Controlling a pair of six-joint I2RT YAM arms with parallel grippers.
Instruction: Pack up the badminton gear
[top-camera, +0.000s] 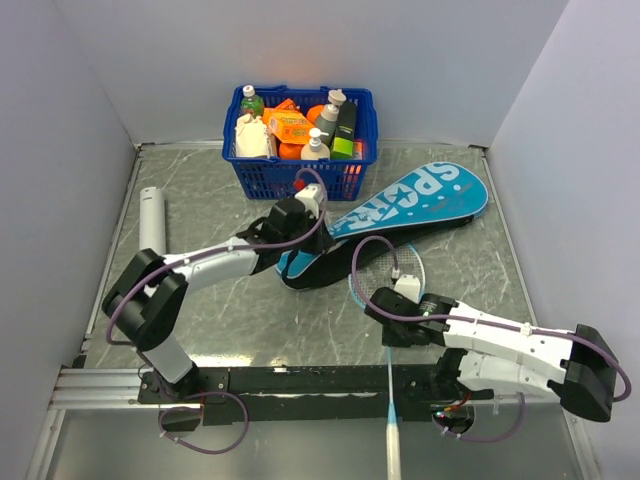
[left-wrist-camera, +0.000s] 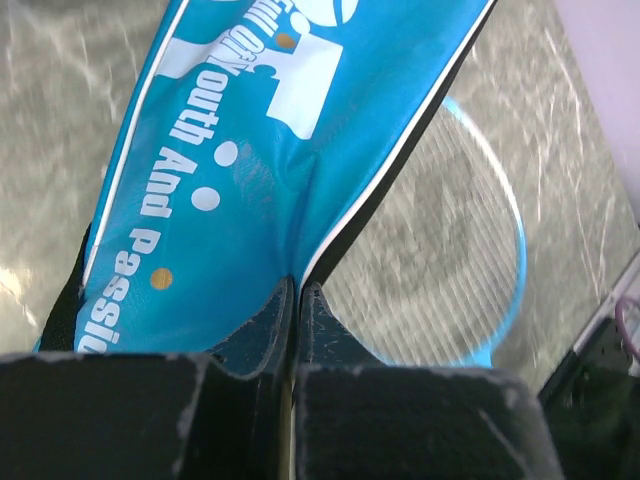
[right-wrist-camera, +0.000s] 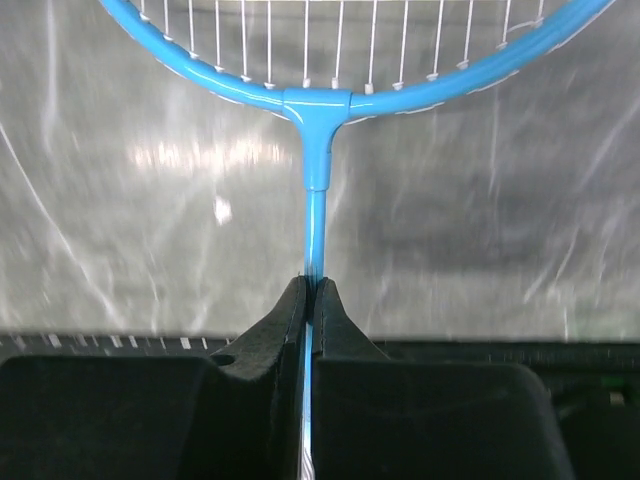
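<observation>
**ITEM: Badminton gear, racket-into-case step in hand**

**Top view.** The teal case (top-camera: 420, 200) is lying on the table (top-camera: 220, 320), running from centre out toward 2 o'clock, with its narrow end at centre. The left gripper (top-camera: 300, 242) is bearing on that narrow end. One racket (top-camera: 389, 370) is lying with its head at centre, partly under the case's lower edge, and its handle pointing to 6 o'clock. The right gripper (top-camera: 386, 308) is sitting on the shaft just below the head. The white tube (top-camera: 152, 220) is resting apart at 9 o'clock. The blue basket (top-camera: 290, 178) is standing at 12 o'clock and is not part of the job. No shuttlecock or second racket is showing clearly.

**Left wrist view.** The fingers are pressing fully together, pinching the case's dark-piped edge. The racket head is showing at 3 o'clock, beside and partly beneath the case.

**Right wrist view.** The fingers are clamping tight on the pale blue shaft, with the head's frame arching across 12 o'clock.

**Step, as judged.** Packing is at an early stage. One arm is holding the case edge while the other is holding the racket for insertion.

**Next move, as judged.** The case edge needs lifting to open a mouth. The racket then needs sliding head-first toward 1 o'clock, flat and in line with the case, so the strings are not snagging the piping.
</observation>
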